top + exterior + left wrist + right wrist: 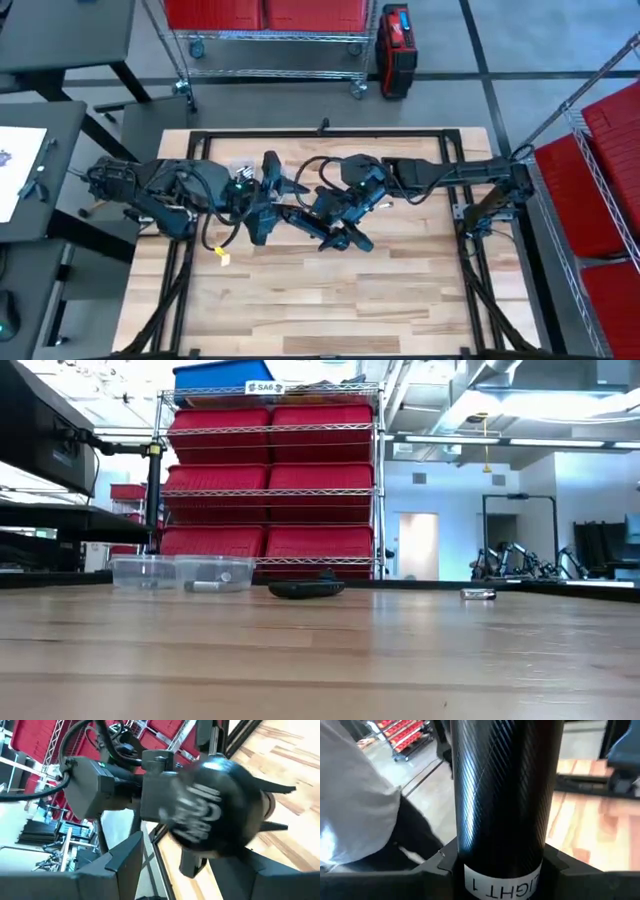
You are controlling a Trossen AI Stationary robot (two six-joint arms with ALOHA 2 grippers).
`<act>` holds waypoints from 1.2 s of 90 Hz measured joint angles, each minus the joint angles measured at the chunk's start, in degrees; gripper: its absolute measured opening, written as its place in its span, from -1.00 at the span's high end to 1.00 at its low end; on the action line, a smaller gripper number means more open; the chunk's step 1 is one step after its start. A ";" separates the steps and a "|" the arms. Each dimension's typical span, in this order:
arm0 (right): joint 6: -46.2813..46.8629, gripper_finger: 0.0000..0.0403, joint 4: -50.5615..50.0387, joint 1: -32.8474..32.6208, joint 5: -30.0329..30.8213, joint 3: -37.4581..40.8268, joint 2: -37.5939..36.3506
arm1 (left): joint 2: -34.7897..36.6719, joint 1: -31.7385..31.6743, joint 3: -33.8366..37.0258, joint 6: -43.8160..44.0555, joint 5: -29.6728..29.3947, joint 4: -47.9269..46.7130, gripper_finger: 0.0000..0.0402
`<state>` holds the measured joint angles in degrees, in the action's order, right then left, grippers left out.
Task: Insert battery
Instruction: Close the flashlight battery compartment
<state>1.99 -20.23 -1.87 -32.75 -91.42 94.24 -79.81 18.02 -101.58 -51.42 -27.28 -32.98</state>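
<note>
My right gripper (338, 228) is near the table's middle, shut on a black ribbed flashlight (502, 795) whose label reads "LIGHT 1". My left gripper (263, 222) faces it from the table's left. In the left wrist view its open fingers (127, 857) stand on either side of the flashlight's dark round end (220, 815); whether they touch it I cannot tell. A small silvery battery (478, 594) lies on its side on the table. Another silvery cylinder (205, 586) lies by the clear tubs. My right gripper pinches the flashlight's tube between its two fingers (440, 867), at the labelled stretch (502, 885). The fingers lie across the tube, which runs on towards the wrist camera. The flashlight is lifted clear of the table.
Two clear plastic tubs (180, 572) stand at the table's far side, and a flat dark object (307, 589) lies beside them. A small yellow tag (225, 258) hangs from my left arm's cable, left of centre. The near half of the wooden table (330, 310) shows bare wood. Red bin racks stand beyond the table.
</note>
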 joint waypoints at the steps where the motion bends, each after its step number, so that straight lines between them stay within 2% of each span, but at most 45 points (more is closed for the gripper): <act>1: -0.11 0.33 0.24 0.00 0.01 -0.01 0.00 | 0.00 0.00 0.00 0.04 -0.01 0.15 0.05; 34: -0.98 0.33 5.46 0.19 1.88 -0.02 -0.31 | 0.30 0.02 0.00 0.52 -1.28 0.89 0.05; 57: -0.52 0.33 5.40 0.32 1.86 -0.02 -0.33 | 1.46 -0.49 0.02 8.20 -5.05 2.03 0.05; 71: 1.40 0.33 5.24 1.01 1.85 -0.02 -0.35 | 3.84 -1.32 0.07 19.79 -6.24 -0.81 0.01; 86: 1.47 0.33 4.98 1.34 1.94 -0.04 -0.35 | 7.81 -5.39 0.05 38.45 -5.86 -11.79 -0.11; 101: 0.52 0.33 1.71 1.62 5.02 -0.13 -0.44 | 11.40 -9.79 0.07 59.91 2.68 -22.81 -0.17; 108: -1.48 0.33 -1.72 1.64 9.01 -0.13 -0.22 | 11.96 -10.28 0.04 66.93 3.42 -23.99 -0.17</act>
<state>0.52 -21.95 -0.23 -23.74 -91.55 94.02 -67.85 7.74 -101.54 15.50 -23.86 -56.98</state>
